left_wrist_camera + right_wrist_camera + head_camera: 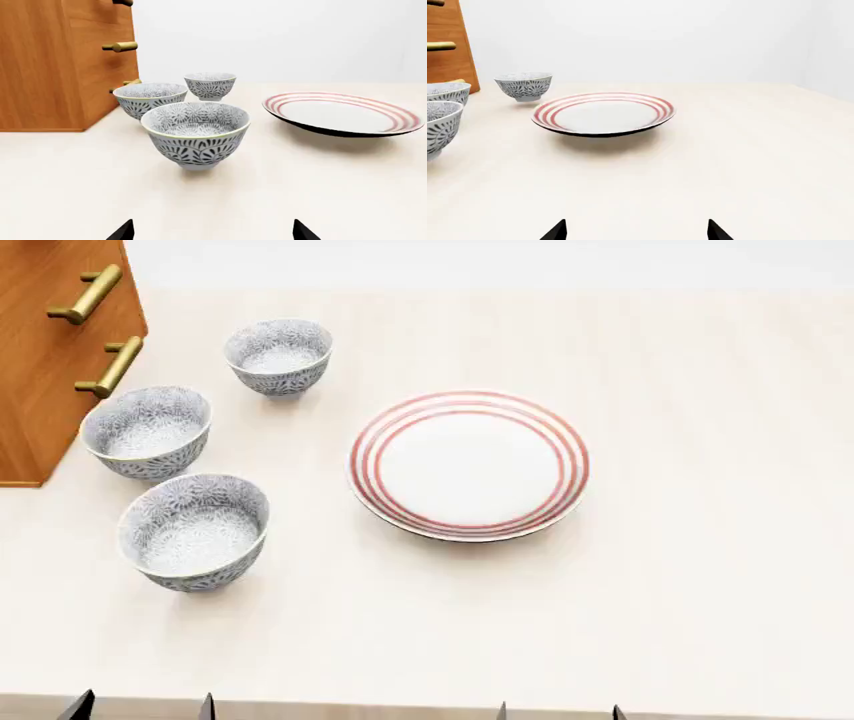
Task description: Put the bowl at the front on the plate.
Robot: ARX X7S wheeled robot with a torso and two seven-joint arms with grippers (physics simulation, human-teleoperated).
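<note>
Although both arms are almost wholly out of frame, the dark tips of each pair of fingers show at the lower edge of every view: left fingers (143, 707) and right fingers (559, 711) in the head view, each pair set apart with nothing between them. Only the tips are visible, so the rest of each gripper cannot be assessed.

At the left, the wooden cabinet (54, 360) is cut off by the frame; two brass handles (110, 366) are seen on it.

Three patterned bowls stand upright on the counter (694, 570) in a line beside the cabinet. The front bowl (195, 531) sits nearest the robot, ahead of the left fingers and apart from them; in the left wrist view it (196, 133) lies centred between the two tips (123, 232), untouched. The middle bowl (147, 432) and far bowl (279, 357) stand behind it.

The plate (469, 464) rests near the counter's centre, to the right of the bowls and apart from them, ahead of the right fingers (635, 231). In the right wrist view the front bowl (440, 127) is cropped by the frame edge.
</note>
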